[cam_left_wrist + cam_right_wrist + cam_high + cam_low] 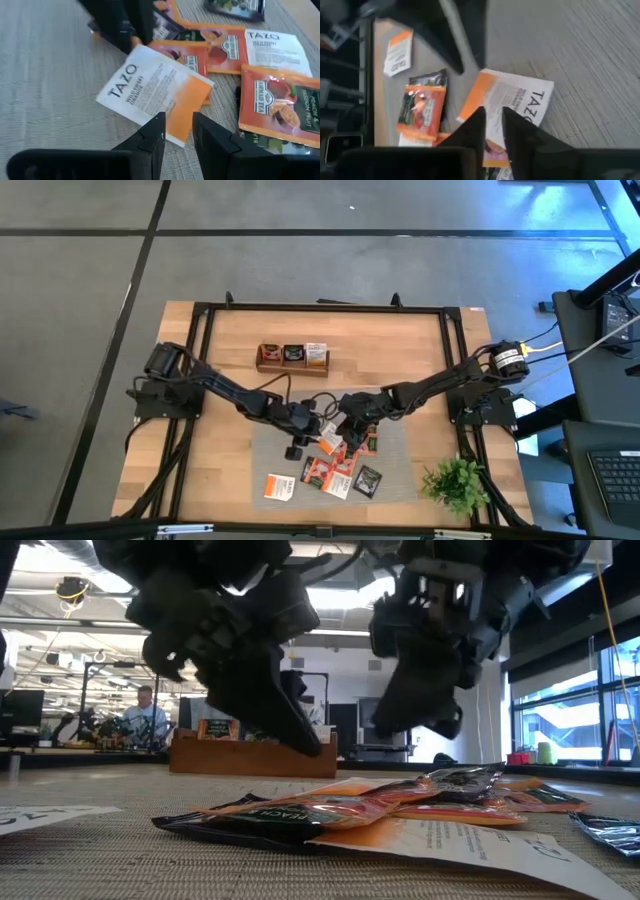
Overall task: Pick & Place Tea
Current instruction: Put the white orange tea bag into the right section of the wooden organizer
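Several tea sachets lie flat in a loose heap on a grey mat [392, 442] near the table's front: orange ones [326, 470], a dark one [368, 480], a white-and-orange one [280, 486]. Both grippers hang over the heap's far side, tips slanting down toward each other. My left gripper [179, 134] is open above a corner of a white-and-orange TAZO sachet [155, 92]. My right gripper [493, 122] is open by a narrow gap above that same sachet [517, 107]. In the low view, both sets of fingers [300, 735] stay clear of the heap [380, 805].
A brown wooden tray [292, 357] with three compartments stands at the table's far middle, with sachets in it. A small green plant [455, 480] sits at the near right corner. Black frame rails [320, 308] run along the table's edges. People and desks show in the room behind.
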Tool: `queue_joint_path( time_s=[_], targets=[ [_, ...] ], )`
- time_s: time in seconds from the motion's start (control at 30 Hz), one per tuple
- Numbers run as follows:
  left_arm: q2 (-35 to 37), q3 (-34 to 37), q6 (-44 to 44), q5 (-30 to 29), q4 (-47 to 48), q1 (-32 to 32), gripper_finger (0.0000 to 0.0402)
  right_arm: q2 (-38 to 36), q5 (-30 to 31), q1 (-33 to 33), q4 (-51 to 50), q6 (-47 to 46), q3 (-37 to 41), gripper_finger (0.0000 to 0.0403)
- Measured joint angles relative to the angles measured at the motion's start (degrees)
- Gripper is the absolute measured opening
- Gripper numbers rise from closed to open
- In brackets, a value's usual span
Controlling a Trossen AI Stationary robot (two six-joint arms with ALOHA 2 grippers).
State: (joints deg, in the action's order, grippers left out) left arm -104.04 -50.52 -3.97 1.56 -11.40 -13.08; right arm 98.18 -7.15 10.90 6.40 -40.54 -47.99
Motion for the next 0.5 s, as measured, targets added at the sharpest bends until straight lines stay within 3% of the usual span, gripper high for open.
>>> queue_joint_path(
  time_s=[0.23, 0.5],
  targets=[
    [-2.5, 0.1, -1.5, 0.0, -2.6, -0.9, 0.0091, 1.3, 0.0, -0.5, 3.3, -2.8, 0.1, 0.0169],
    [-5.1, 0.0, -2.9, 0.0, -4.5, -1.9, 0.0090, 2.8, 0.6, -0.5, 3.7, -4.7, 0.1, 0.0204]
  ],
)
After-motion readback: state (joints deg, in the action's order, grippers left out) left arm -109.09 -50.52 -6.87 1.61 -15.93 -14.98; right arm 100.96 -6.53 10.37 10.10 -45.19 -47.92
